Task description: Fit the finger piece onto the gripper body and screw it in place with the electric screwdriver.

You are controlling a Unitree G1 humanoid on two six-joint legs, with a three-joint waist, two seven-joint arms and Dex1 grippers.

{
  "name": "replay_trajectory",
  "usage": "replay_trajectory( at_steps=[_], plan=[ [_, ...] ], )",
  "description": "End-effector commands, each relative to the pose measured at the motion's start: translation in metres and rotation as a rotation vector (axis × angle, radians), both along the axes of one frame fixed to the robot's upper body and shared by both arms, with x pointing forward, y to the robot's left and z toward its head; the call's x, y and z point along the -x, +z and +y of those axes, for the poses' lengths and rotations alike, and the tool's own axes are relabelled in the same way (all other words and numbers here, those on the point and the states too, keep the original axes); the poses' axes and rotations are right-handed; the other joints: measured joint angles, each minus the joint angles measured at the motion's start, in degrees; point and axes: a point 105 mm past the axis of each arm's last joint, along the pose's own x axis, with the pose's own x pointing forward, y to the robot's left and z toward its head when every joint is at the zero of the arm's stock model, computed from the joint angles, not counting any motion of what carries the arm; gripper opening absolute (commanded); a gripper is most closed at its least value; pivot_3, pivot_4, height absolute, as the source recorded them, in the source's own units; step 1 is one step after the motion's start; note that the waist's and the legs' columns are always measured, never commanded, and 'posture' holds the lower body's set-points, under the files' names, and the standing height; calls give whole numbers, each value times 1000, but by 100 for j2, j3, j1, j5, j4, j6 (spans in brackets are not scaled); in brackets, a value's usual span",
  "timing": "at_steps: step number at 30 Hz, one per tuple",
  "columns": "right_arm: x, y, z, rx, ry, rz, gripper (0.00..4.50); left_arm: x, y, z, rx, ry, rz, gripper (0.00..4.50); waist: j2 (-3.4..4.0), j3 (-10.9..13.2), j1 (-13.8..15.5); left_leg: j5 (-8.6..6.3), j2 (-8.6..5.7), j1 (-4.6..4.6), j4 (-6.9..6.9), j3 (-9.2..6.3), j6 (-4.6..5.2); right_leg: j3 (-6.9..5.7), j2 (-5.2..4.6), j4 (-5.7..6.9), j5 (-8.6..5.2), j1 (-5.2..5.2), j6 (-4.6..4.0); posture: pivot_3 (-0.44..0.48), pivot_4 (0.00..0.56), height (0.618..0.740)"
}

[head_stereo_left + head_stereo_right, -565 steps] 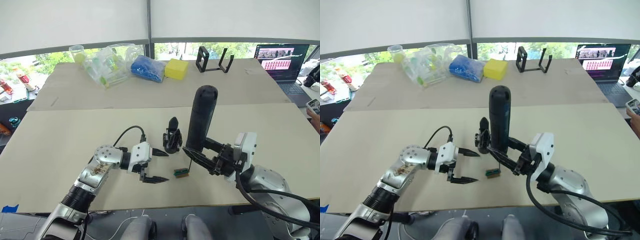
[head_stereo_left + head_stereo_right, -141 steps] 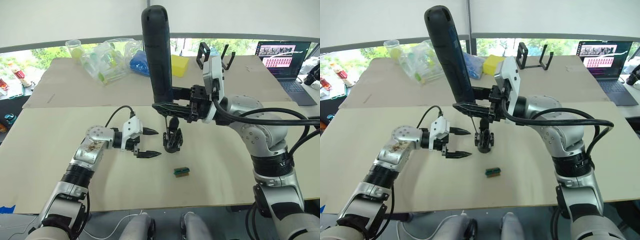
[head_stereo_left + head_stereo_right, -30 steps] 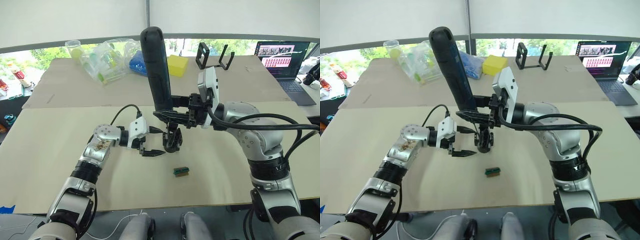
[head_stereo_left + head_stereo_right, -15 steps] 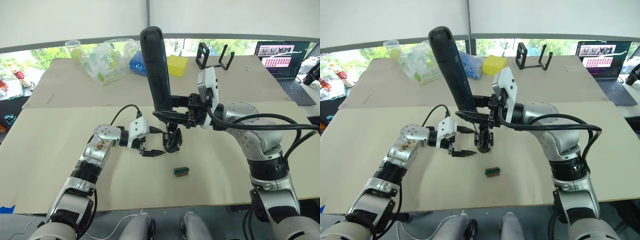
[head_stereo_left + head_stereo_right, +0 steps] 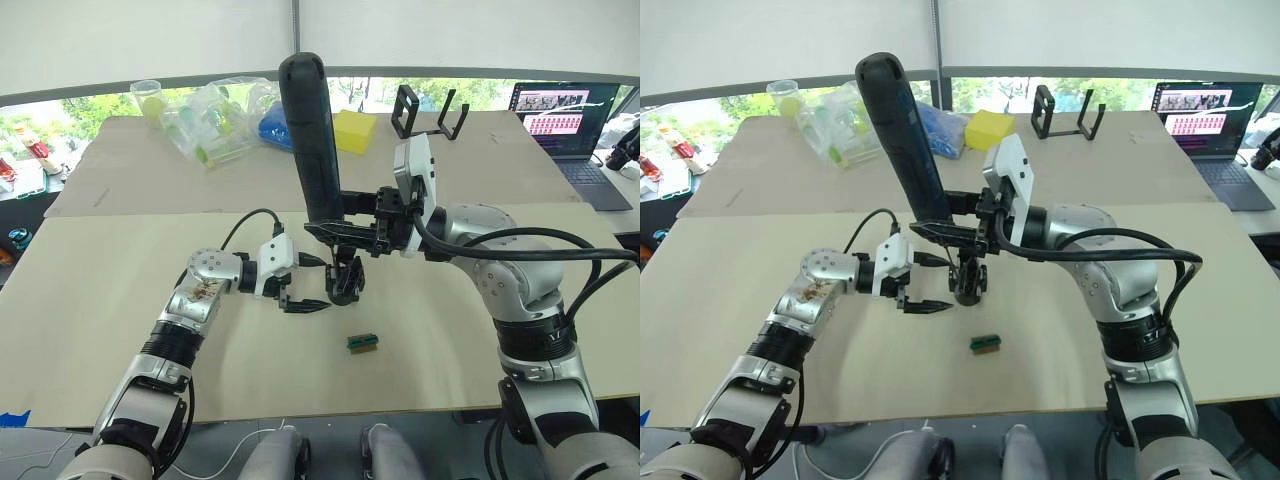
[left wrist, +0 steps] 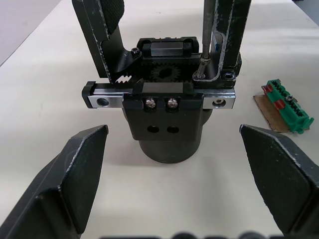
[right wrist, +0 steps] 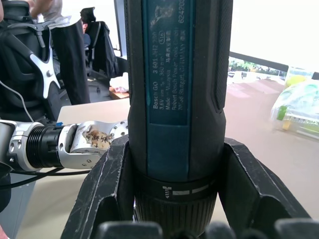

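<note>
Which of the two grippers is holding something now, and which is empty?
The right gripper grips the electric screwdriver; the left gripper is open beside the gripper body.

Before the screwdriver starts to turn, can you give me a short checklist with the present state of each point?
1. Right claw holds the electric screwdriver firmly: ok, shut around the body.
2. Bit tip sits on a screw of the gripper body: ok, it looks seated in the left wrist view.
3. Gripper body stands upright on the table: ok.
4. Left claw steadies the gripper body: not ok, open, fingers apart from it.
5. Finger piece seated fully: cannot tell.
6. Green block out of the way: ok, it lies apart.
</note>
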Motion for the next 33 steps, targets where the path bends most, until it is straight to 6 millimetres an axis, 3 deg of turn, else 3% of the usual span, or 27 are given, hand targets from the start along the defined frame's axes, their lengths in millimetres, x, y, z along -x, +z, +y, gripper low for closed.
replay_trajectory(
  at_steps=[1, 33],
  plan=[
    [10, 19, -3, -39, 21, -73, 1913, -2, 11, -3, 9, -12, -49, 4500, 0, 0, 0, 0, 0, 0, 0, 0, 0, 0, 0, 0, 0, 0, 0, 0, 150, 740],
    [11, 16, -5, -39, 18, -81, 1913, -2, 10, -4, 8, -15, -52, 4500, 0, 0, 2, 0, 0, 0, 0, 0, 0, 0, 0, 0, 0, 1, 0, 0, 150, 740]
  ],
)
